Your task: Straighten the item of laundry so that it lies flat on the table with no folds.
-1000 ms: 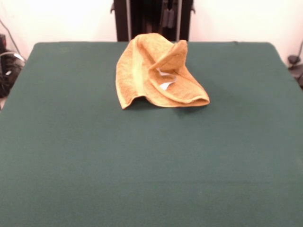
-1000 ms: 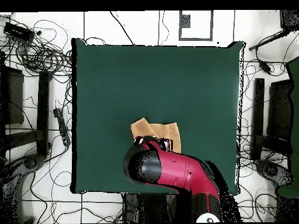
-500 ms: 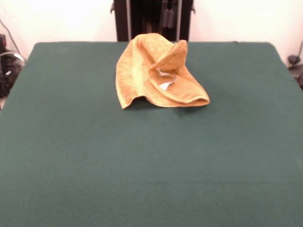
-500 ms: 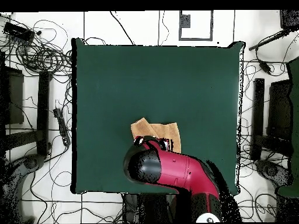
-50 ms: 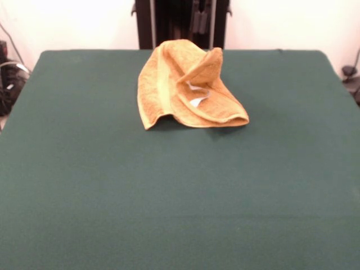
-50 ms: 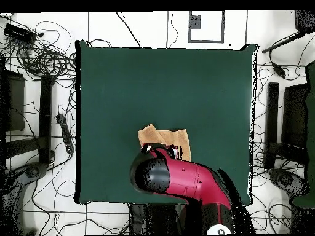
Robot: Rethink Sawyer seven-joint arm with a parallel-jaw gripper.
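The item of laundry [image 5: 169, 84], a golden-orange terry towel, lies crumpled on the far middle of the dark green table [image 5: 169, 197]. Its edges are folded over one another, one corner stands up in a peak, and a small white tag [image 5: 197, 101] shows in the fold. Only parts of a dark stand show at the top edge, above and behind the towel and apart from it. In the overhead view the red and black arm [image 6: 178, 178] covers the gripper and the towel's [image 6: 175, 138] near side. The table [image 6: 160, 86] is far larger than the towel.
Cables [image 6: 43, 55] and dark stands [image 6: 271, 123] ring the table on the floor in the overhead view. The green cloth stretches wide in front of the towel and to both sides of it.
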